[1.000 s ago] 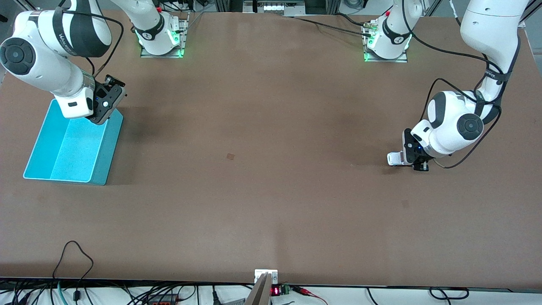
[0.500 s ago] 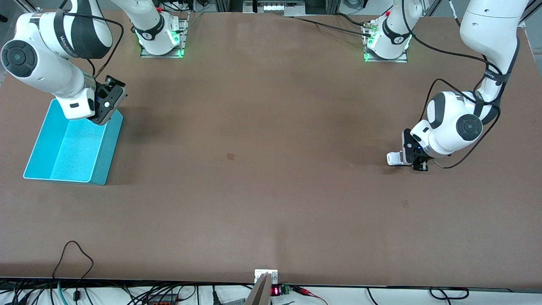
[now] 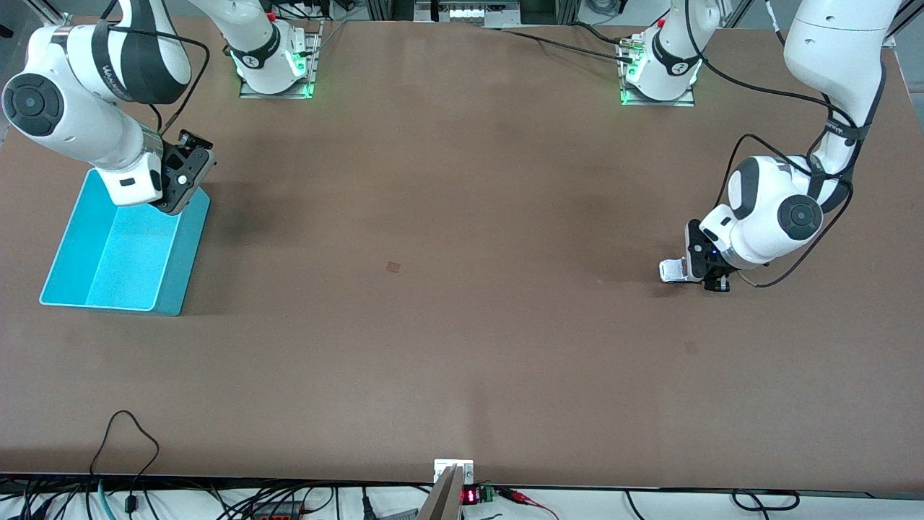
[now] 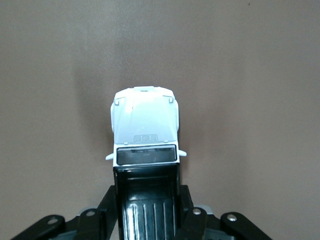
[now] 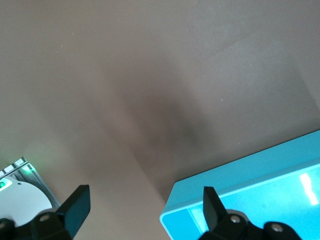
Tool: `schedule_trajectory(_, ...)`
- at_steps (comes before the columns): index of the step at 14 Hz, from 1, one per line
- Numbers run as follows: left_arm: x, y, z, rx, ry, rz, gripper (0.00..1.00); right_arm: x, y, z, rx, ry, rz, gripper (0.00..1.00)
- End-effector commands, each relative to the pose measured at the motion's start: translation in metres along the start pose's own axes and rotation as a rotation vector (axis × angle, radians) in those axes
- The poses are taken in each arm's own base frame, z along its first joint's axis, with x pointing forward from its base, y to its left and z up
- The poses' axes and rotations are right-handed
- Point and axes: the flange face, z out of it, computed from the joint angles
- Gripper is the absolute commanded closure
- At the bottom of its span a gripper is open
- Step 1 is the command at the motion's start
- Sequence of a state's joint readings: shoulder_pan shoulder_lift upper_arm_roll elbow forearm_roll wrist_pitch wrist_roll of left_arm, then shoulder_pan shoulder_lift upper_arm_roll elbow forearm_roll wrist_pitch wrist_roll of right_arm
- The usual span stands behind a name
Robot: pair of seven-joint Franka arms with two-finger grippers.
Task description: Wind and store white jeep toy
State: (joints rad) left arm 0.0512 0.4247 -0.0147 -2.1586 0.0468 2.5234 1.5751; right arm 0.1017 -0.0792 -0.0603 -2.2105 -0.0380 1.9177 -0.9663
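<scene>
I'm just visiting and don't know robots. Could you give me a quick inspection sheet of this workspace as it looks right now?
Surface: brown table, a few faint marks.
Job's things: white jeep toy on the table toward the left arm's end; cyan bin toward the right arm's end, nothing seen inside.
Clutter: nothing seen.
Grippers: left gripper shut on the jeep's black rear; right gripper open, over the bin's rim, waiting.
Cables: black cables along the left arm; loose cable at the table edge nearest the front camera.
Surroundings: arm bases lit green.
</scene>
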Motion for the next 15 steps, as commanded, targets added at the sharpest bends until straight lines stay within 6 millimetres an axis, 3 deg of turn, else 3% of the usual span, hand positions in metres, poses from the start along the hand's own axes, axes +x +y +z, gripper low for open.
schedule_trajectory(1,-0.006,-0.008,0.004,0.003,-0.003,0.011,0.84,-0.003,0.005,-0.003,-0.001,-0.007,-0.018,0.0)
schedule_trajectory(6,-0.025,-0.006,0.015,-0.013,-0.003,-0.013,0.84,-0.003,0.006,-0.002,0.0,-0.008,-0.024,0.0)
schedule_trajectory(9,-0.044,-0.01,0.011,-0.003,-0.02,-0.015,0.84,-0.002,0.006,-0.002,-0.001,-0.007,-0.024,0.0)
schedule_trajectory(12,-0.068,-0.013,0.019,-0.009,-0.042,-0.009,0.84,-0.002,0.006,0.0,0.003,-0.01,-0.026,0.0)
schedule_trajectory(15,-0.077,-0.009,0.029,-0.026,-0.038,-0.019,0.84,-0.002,0.007,-0.001,-0.002,-0.006,-0.032,0.0)
